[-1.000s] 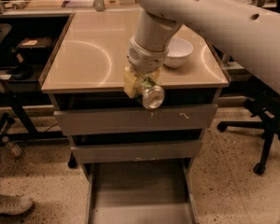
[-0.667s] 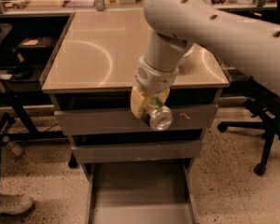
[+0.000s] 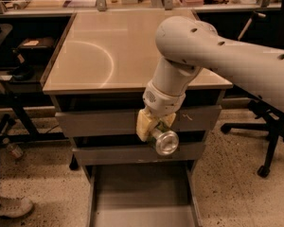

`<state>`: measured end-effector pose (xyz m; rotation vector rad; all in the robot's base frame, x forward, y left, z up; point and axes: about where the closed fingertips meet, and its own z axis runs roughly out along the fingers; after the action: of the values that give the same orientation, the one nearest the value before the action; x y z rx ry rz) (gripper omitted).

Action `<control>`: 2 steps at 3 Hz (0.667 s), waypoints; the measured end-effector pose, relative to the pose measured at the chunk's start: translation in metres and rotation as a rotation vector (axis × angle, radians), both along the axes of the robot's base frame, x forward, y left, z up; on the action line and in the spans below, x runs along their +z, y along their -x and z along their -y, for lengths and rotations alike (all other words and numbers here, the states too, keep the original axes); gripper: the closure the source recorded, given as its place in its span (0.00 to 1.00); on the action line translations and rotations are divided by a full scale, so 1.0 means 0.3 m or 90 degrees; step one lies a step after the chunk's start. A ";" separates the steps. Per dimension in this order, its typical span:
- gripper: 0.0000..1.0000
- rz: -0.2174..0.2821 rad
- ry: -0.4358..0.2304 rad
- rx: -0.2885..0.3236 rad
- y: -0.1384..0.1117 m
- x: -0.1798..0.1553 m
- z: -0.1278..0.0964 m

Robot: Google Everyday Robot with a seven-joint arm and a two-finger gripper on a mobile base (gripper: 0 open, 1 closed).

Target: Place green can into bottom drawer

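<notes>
Gripper point(image 3: 155, 128) clenched on the green can point(image 3: 164, 142), held in front of the drawer stack above the open bottom drawer point(image 3: 141, 189).

The white arm point(image 3: 217, 56) reaches in from the right and bends down over the front edge of the cabinet top point(image 3: 109, 51). Its yellowish fingers point(image 3: 144, 125) close on the can from either side. The can is tilted, with its shiny silver end turned toward the camera and only a sliver of green body visible behind it. It hangs in the air at the height of the gap between the top drawer point(image 3: 99, 122) and the middle drawer point(image 3: 113, 154), both of which are pushed in. The bottom drawer is pulled out toward the camera below the can, and the part of its flat grey floor in view holds nothing. An office chair point(image 3: 267, 126) stands to the right of the cabinet.
</notes>
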<state>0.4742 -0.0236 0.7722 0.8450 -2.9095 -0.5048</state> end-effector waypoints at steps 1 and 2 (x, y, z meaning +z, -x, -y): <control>1.00 -0.021 -0.045 -0.024 0.018 -0.110 -0.012; 1.00 -0.063 -0.114 -0.090 0.043 -0.360 -0.005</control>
<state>0.4613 -0.0220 0.6640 0.6143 -2.8770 -0.8060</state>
